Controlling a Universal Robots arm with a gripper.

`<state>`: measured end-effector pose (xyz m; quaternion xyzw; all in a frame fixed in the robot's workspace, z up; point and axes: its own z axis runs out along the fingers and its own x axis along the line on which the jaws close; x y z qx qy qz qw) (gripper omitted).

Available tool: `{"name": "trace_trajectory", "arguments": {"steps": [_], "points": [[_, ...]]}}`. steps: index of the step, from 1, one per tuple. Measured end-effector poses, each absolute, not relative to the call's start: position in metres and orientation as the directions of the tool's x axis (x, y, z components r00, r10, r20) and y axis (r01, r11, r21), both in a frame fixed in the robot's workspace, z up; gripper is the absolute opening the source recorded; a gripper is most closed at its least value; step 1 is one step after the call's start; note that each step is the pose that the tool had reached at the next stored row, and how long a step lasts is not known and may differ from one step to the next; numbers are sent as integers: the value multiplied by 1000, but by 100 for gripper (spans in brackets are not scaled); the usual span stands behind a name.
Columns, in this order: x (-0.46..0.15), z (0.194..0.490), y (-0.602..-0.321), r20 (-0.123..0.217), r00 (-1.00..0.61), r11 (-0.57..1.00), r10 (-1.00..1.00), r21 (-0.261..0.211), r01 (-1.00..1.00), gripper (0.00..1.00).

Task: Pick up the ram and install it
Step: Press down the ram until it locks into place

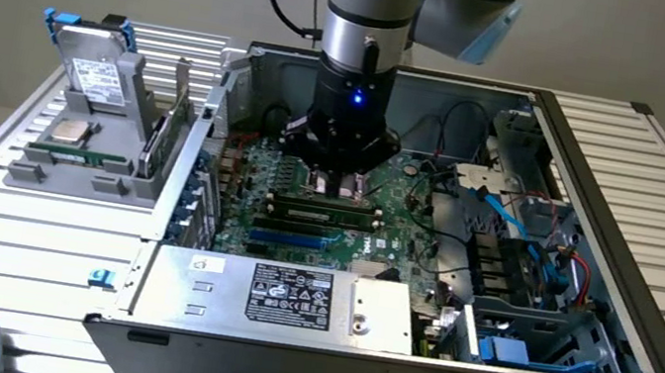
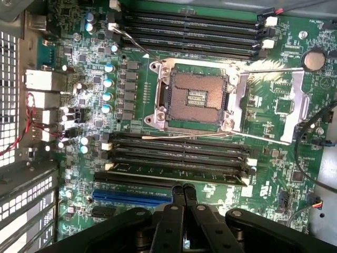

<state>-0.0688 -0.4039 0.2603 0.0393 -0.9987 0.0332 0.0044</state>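
Ram (image 2: 176,169) seated in slot, just beside closed end effector (image 2: 182,188).

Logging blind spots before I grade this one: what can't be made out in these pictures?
- Wrist view: whether the ram is fully seated in its slot; the end clips are too small to tell.
- Wrist view: part of the blue slot, covered by the gripper.
- Exterior view: the board under the gripper, hidden by the arm.
- Exterior view: the power supply label text, too small.
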Motion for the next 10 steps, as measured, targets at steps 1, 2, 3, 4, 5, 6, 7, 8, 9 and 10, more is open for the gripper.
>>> {"name": "trace_trajectory", "arguments": {"steps": [1, 2, 3, 4, 5, 6, 7, 8, 9, 10], "points": [[-69, 260, -404, 10, -997, 995, -71, -70, -71, 11], [-69, 260, -404, 8, -998, 995, -64, -74, -64, 11], [-69, 260, -404, 8, -998, 995, -58, -78, -59, 11], [-69, 260, -404, 8, -998, 995, -56, -78, -57, 11], [-69, 260, -404, 8, -999, 995, -54, -78, -55, 11], [-69, 260, -404, 8, -999, 996, -52, -78, -53, 11], [-69, 260, -404, 8, -999, 996, -50, -78, -50, 11], [-69, 260, -404, 8, -999, 996, -48, -78, -48, 11], [-69, 260, -404, 8, -999, 996, -46, -78, -46, 11], [-69, 260, -404, 8, -999, 996, -44, -78, -44, 11]]}}
